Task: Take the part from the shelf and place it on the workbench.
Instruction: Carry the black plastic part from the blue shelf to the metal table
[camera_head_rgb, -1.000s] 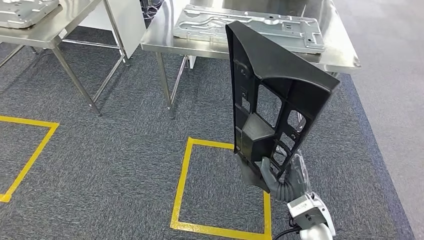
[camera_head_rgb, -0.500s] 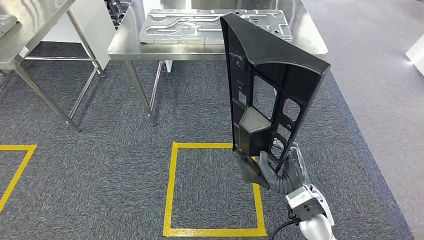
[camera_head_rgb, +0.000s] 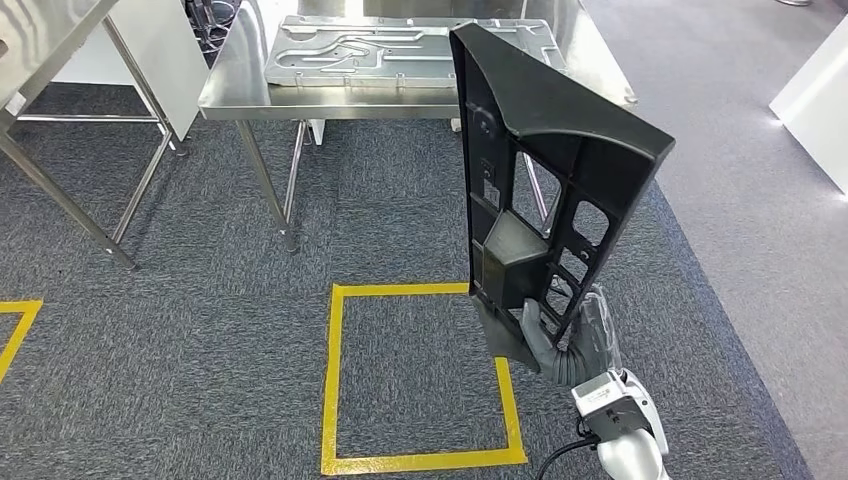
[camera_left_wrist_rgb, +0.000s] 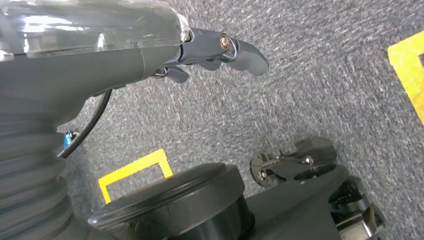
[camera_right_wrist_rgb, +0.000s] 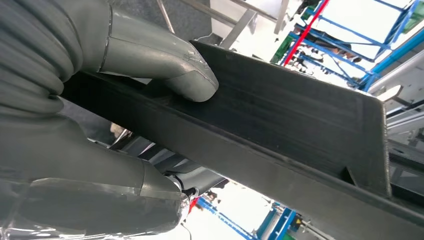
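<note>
Part (camera_head_rgb: 540, 170) is standing upright, clamped low by the right hand (camera_head_rgb: 560, 345); top-heavy, it risks tipping before reaching the bench (camera_head_rgb: 230, 85).

I'm seeing head camera looking forward and down from high up, taking in carpet (camera_head_rgb: 200, 300), yellow tape square (camera_head_rgb: 420, 375) and steel workbench (camera_head_rgb: 235, 90) farther off. Left wrist camera sitting close behind left hand (camera_left_wrist_rgb: 220, 50), facing down at carpet. Right wrist camera pressing very near right hand (camera_right_wrist_rgb: 125, 65) and black part (camera_right_wrist_rgb: 280, 125); head view sharing both.
</note>
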